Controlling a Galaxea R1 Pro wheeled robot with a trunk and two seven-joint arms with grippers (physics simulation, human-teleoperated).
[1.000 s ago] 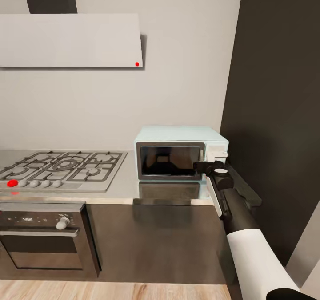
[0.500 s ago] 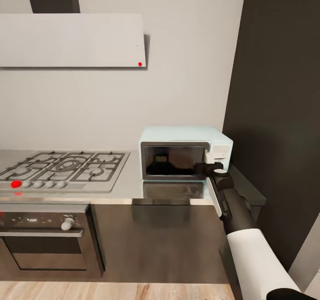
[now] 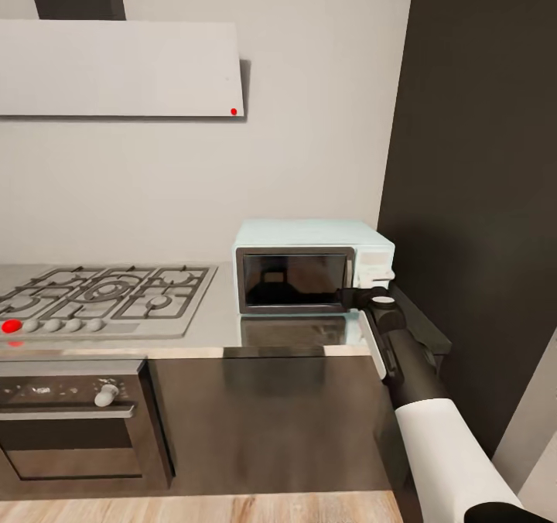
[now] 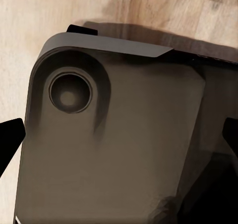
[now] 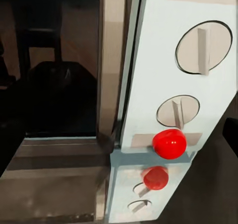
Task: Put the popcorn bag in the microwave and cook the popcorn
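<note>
Head view faces microwave point(image 3: 309, 268), right wrist close on it

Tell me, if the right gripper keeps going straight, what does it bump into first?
Probably the microwave: the right gripper points at its control panel, near the red button beside the door edge. The exact contact spot is hard to judge.

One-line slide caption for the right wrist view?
Close on the microwave control panel: two knobs above a red button, dark door glass alongside.

The robot's right arm point(image 3: 433, 422) stretches forward from the lower right, white forearm sleeve leading into a dark wrist. Its right hand point(image 3: 363, 297) is raised level ahead (fingers too dark to tell apart).
</note>
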